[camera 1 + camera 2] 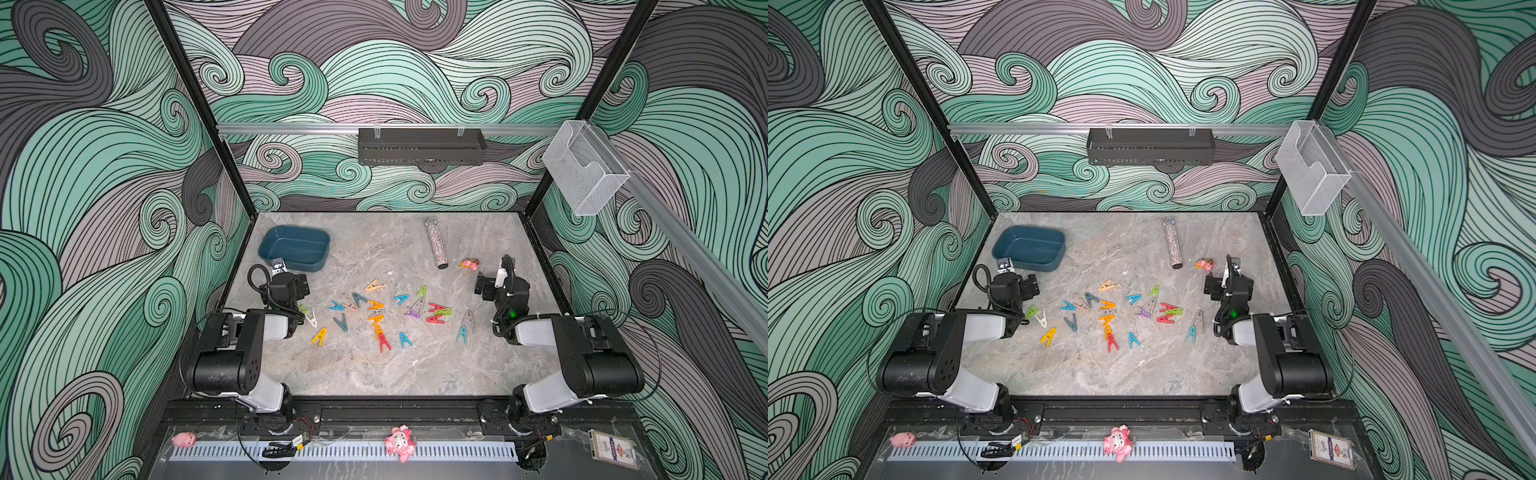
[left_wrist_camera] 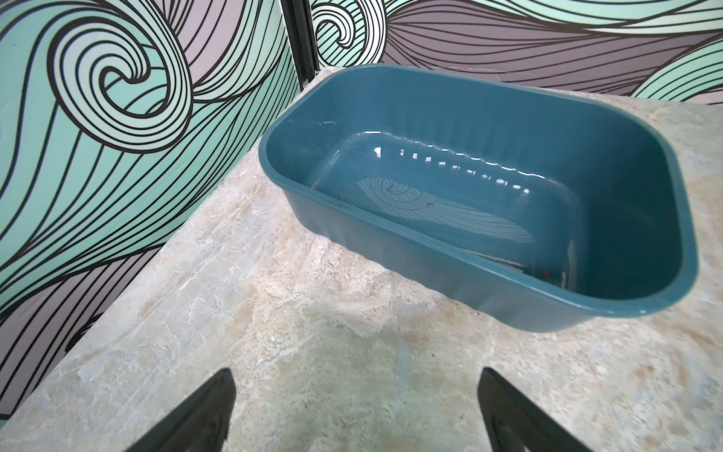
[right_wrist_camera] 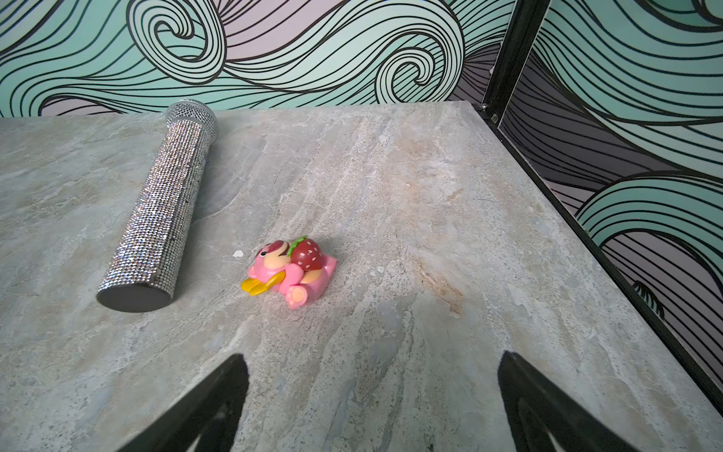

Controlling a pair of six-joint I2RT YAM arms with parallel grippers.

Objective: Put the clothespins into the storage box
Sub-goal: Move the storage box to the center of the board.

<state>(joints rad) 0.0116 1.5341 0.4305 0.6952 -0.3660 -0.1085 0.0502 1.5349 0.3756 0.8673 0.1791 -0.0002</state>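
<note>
Microphone [image 1: 436, 243], pink toy [image 1: 469, 263] (both lying) near clothespins [image 1: 376, 306].

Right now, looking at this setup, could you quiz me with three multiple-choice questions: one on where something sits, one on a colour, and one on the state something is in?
1. Where is the storage box?
A. On the table, near the left arm, toward the back wall
B. Hung on the back rail
C. At the table's front edge

2. What colour is it?
A. Red
B. Dark teal-blue
C. Yellow

3. What is inside it?
A. All the clothespins
B. One clothespin
C. Nothing

Answers:
1 A: both top views show it on the table, just beyond the left arm.
2 B: the left wrist view shows its teal-blue walls up close.
3 C: its floor is bare, and the clothespins lie scattered mid-table.
</note>
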